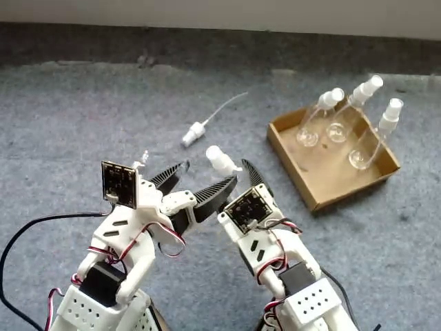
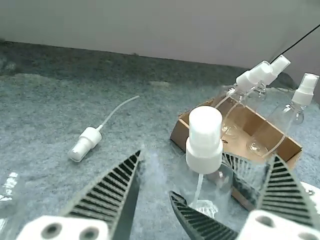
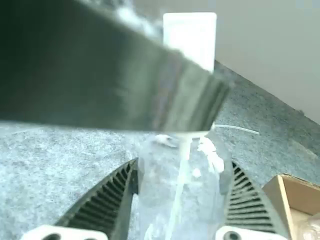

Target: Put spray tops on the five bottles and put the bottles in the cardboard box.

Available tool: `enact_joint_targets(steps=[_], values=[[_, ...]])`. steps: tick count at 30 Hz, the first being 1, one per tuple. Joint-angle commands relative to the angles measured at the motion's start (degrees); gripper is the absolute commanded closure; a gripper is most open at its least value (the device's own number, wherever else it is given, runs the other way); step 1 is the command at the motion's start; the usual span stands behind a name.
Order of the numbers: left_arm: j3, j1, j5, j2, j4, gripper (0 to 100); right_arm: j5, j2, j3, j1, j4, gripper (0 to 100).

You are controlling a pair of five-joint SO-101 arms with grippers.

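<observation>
While right gripper (image 3: 182, 167) clamps bottle (image 2: 210, 187) upright, top (image 2: 204, 135) on, left gripper (image 2: 155, 175) wide beside it: check top seated straight, then carry to box (image 1: 289, 155), lower gently into gap beside three bottles there.

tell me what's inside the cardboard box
Three clear bottles with white spray tops lean in the cardboard box; the rest of its floor looks bare. The spots under their bases are covered.

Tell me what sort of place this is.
Probably a small robotics test bench, not a factory line: the left arm and right arm, with bare wiring, stand on a grey carpet-like surface by a plain wall, with a cardboard box of spray bottles as the work.
</observation>
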Motion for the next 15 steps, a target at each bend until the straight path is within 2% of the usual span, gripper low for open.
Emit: enact_joint_targets(steps=[1, 4, 6, 9, 12, 15], values=[[-3.03, -0.66, 0.00, -0.75, 0.00, 67, -1.76, -0.92, 6.55, 3.38, -0.04, 80.5], [-2.95, -0.75, 0.00, -0.75, 0.09, 68, -9.49, -0.92, 5.93, 10.24, -0.04, 80.5], [-2.24, -0.66, 0.00, -0.75, 0.09, 72, -12.84, -0.92, 2.95, 13.67, 0.40, 80.5], [0.66, -0.57, 0.00, -0.75, -0.35, 86, -15.21, -0.57, -0.75, 17.63, 1.10, 80.5], [3.56, -0.48, 0.00, -0.75, -5.36, 100, -15.74, -0.84, -5.49, 20.09, 6.64, 80.5], [8.84, 2.33, 0.00, -0.75, -10.46, 95, -15.82, -0.40, -13.41, 20.18, 12.44, 80.5]])
